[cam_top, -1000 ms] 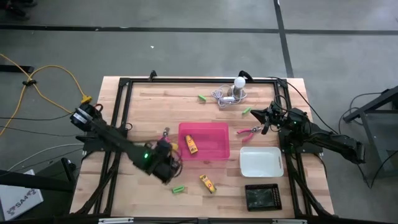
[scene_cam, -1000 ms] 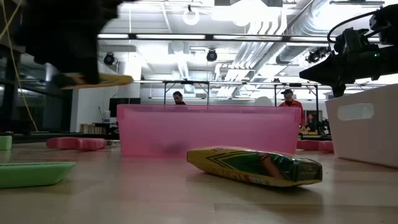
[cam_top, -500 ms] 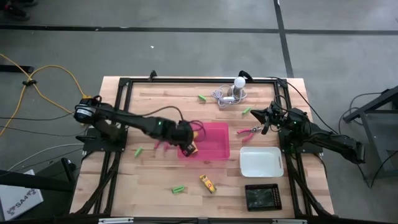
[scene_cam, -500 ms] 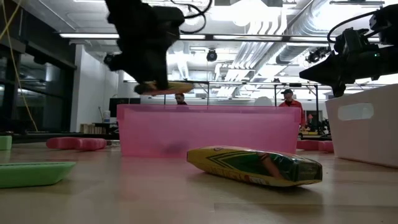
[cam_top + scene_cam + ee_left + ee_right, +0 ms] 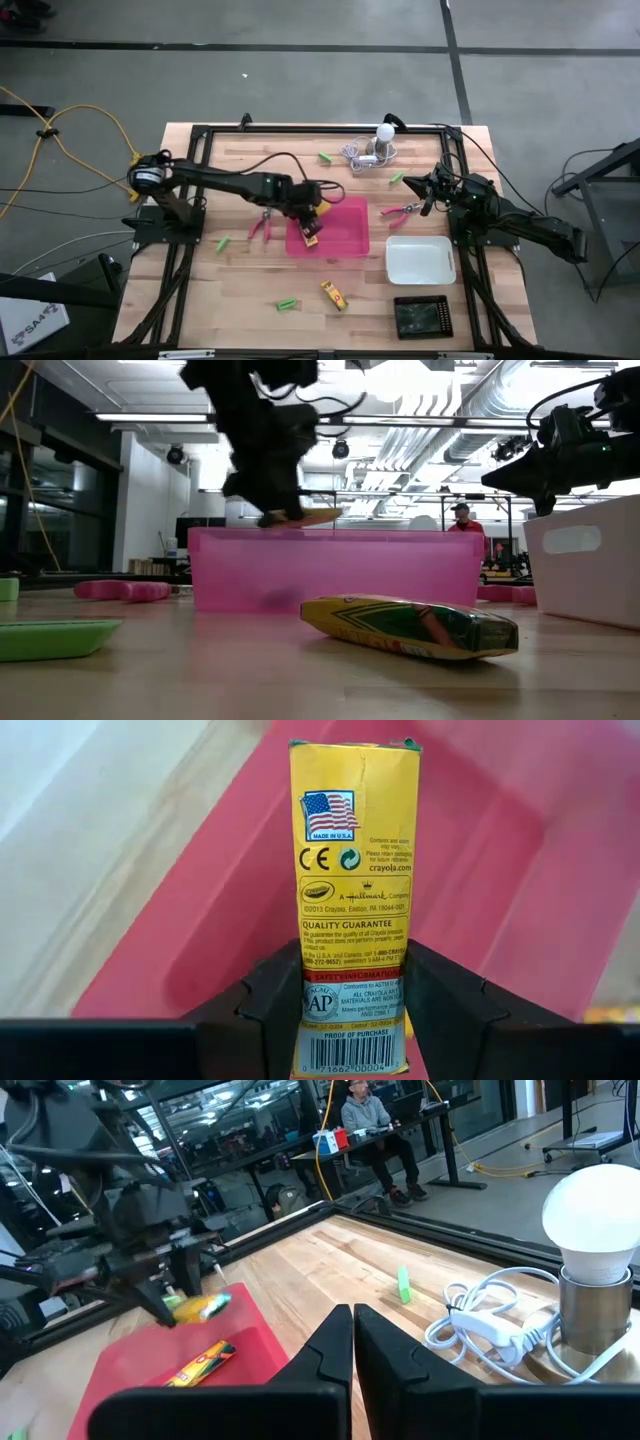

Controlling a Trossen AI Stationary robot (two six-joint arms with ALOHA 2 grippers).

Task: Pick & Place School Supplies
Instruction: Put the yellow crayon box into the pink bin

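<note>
1. While the left pincer [image 5: 312,212] hangs over the far-left part of the pink tray [image 5: 345,240] in the high view, it carries a yellow crayon box [image 5: 322,209]; a 2nd box [image 5: 308,236] already lies in the tray and a 3rd box [image 5: 334,295] lies on the tabletop [image 5: 240,290]. Green sticks [image 5: 287,303] and pink scissors [image 5: 260,228] are scattered around. The right pincer [image 5: 428,188] waits near other pink scissors [image 5: 403,211], beside the white tray [image 5: 420,260].

2. In the low view the carried box [image 5: 305,517] sits just above the tray wall [image 5: 330,570], level. My judgement: released here, so near the rim, it could catch the wall and tip outside.

3. In the left wrist view both fingers [image 5: 270,1000] are clamped on the box's lower end [image 5: 352,1020], leaving most of its length unsupported over the tray floor [image 5: 500,870]. The grip looks narrow, so a quick swing could let the box pivot.

4. In the right wrist view the right arm's fingers [image 5: 330,1350] are pressed together, holding nothing, with the white bulb [image 5: 598,1210] and its cord [image 5: 490,1325] ahead.
</note>
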